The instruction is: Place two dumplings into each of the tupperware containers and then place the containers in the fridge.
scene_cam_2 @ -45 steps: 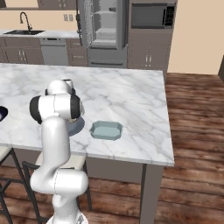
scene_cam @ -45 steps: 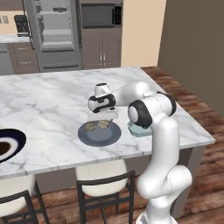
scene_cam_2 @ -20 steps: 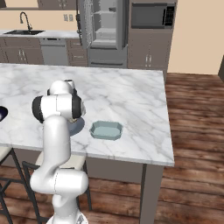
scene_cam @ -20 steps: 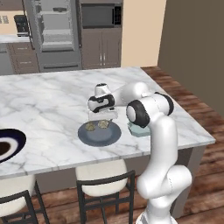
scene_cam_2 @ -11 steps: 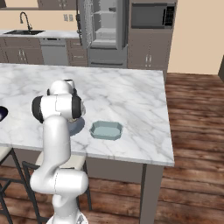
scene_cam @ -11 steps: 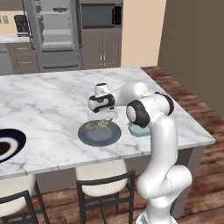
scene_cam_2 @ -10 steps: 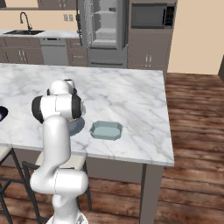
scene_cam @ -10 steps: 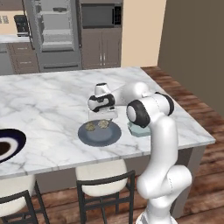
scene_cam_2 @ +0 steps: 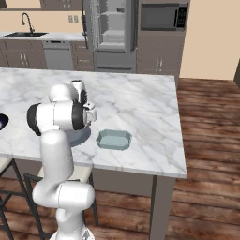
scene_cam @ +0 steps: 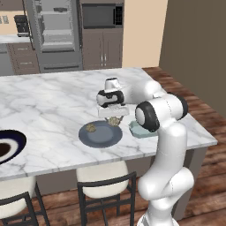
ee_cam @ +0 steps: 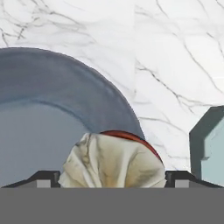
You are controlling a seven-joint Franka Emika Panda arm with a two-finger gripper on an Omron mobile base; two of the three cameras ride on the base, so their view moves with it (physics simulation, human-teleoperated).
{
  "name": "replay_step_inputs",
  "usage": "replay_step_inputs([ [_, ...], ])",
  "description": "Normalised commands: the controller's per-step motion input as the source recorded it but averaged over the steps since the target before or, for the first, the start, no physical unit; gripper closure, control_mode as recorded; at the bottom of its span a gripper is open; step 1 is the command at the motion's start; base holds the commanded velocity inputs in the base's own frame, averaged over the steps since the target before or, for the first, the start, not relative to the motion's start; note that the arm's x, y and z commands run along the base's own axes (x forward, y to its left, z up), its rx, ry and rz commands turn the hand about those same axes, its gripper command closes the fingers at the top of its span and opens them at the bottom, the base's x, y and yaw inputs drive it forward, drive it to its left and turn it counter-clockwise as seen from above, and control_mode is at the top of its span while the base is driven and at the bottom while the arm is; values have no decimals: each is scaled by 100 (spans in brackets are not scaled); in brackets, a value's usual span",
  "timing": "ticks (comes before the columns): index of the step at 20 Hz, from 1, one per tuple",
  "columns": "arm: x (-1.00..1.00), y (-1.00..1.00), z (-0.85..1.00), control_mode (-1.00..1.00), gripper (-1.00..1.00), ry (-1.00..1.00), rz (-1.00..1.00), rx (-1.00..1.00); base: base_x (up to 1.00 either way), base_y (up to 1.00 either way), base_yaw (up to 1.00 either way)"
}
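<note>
A wrinkled beige dumpling (ee_cam: 113, 162) is held above the right edge of a flat grey-blue round plate (ee_cam: 48, 109). My gripper (ee_cam: 113, 179) is closed on it, with one dark fingertip (ee_cam: 43, 178) on each side. From the left base view the gripper (scene_cam: 114, 116) points down at this dumpling (scene_cam: 115, 121), and another dumpling (scene_cam: 91, 128) rests further left on the plate (scene_cam: 100, 137). The pale teal tupperware container (scene_cam_2: 114, 139) sits empty on the counter just right of the plate, and its corner (ee_cam: 211, 144) shows near the hand. The fridge (scene_cam: 53, 26) stands open at the back.
A navy-rimmed round plate (scene_cam: 8, 146) lies at the counter's left. The marble island counter (scene_cam: 48, 103) ends just right of the teal container. Stools (scene_cam: 103, 187) stand below its front edge. A dark microwave (scene_cam: 99, 15) is built in beside the fridge.
</note>
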Motion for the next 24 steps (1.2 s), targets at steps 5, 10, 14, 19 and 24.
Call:
replay_step_inputs([
  [5,-62,-92,31,-100,100,-2,-1,0,0,0,0],
  [10,-28,-89,3,-100,100,-1,-2,4,0,0,0],
  [14,7,-65,-17,-100,100,-1,0,8,0,0,0],
  [19,9,-40,-22,-100,100,0,0,8,0,0,0],
  [24,6,-5,-8,-100,100,0,0,2,0,0,0],
])
